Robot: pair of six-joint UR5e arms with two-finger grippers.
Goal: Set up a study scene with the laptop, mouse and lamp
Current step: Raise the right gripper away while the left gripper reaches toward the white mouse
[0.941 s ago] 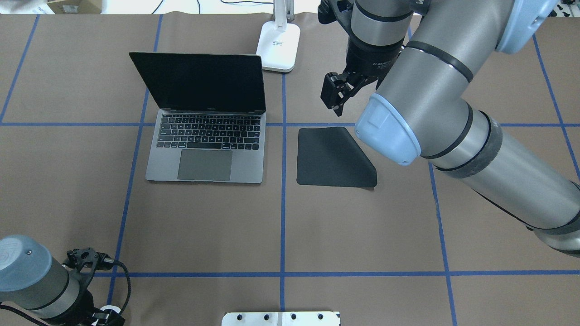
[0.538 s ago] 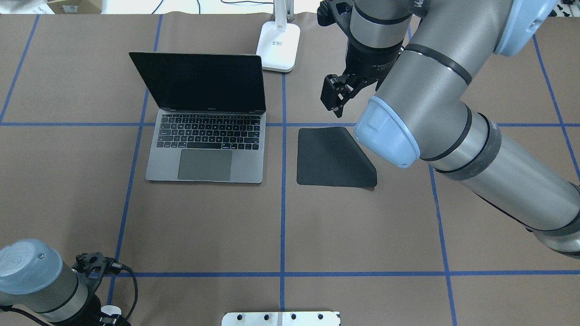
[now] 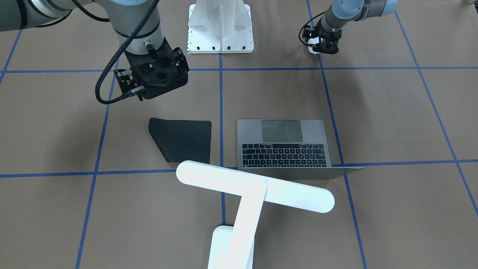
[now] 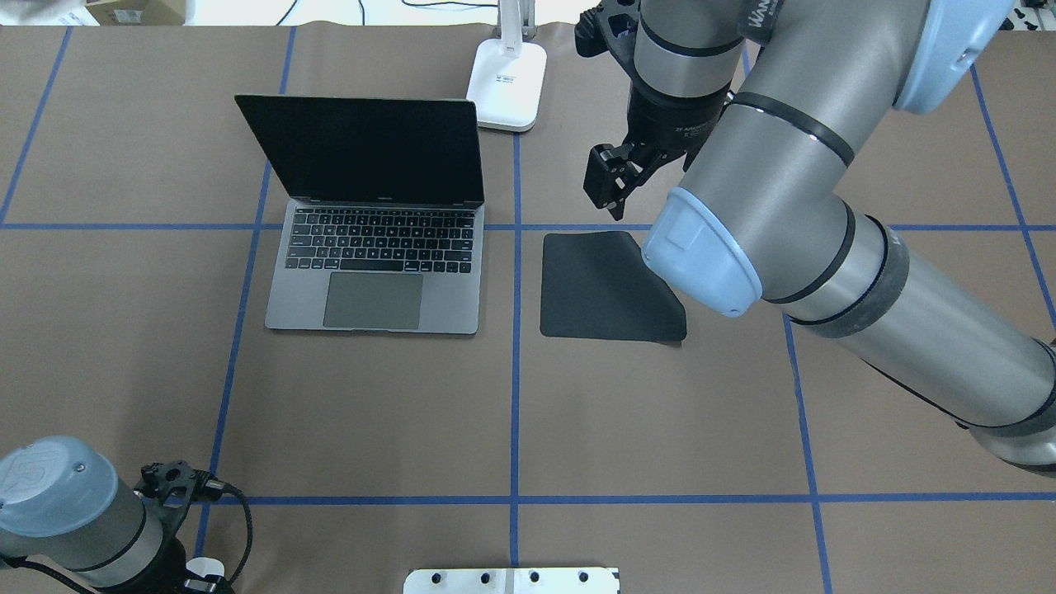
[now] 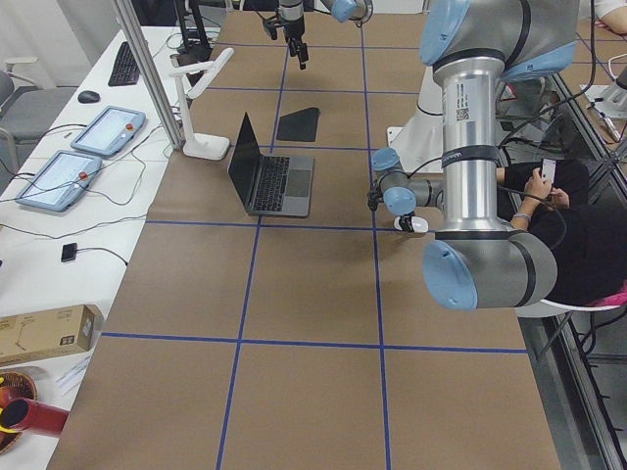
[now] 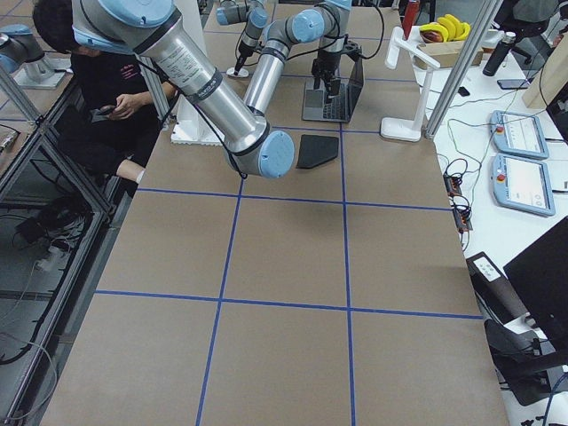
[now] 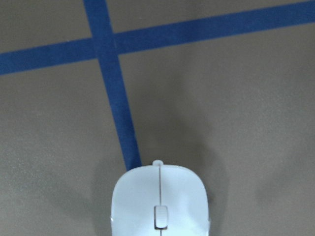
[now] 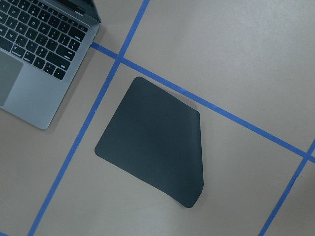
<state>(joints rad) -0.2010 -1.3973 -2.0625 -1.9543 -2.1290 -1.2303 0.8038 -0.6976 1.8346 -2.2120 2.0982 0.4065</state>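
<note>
Worktop (image 4: 371,412): brown surface, marked into squares by blue tape lines (image 4: 515,396).
Left claw (image 3: 324,48): low over the worktop, close to the robot-side edge, left of the pedestal. It points down at the mouse. Its fingers show in no view clearly enough, so whether it is wide, narrow or gripping cannot be told.
Mouse (image 7: 160,204): white, glossy, directly under the left claw. It lies near the robot-side edge, over a blue tape line, with its scroll wheel facing up. It is well apart from the laptop.
Laptop (image 4: 373,272): grey, lid open, screen dark. It sits toward the operators' edge with the trackpad facing the robot-side edge. Its right side lies just beside a lengthwise tape line.
Lamp (image 3: 255,188): white, T-shaped, upright. Its base stands at the operators' edge, near the laptop's far right corner and apart from it. The bar head reaches out above the worktop.
Black mat (image 4: 598,289): flat on the worktop, just right of the laptop and across the tape line from it. One side is slanted.
Right claw (image 4: 612,188): raised above the worktop, over the mat. Nothing shows in it, and how far apart its fingers stand cannot be told.
Pedestal (image 3: 220,26): white, ribbed, with bolt holes, at the middle of the robot-side edge.
</note>
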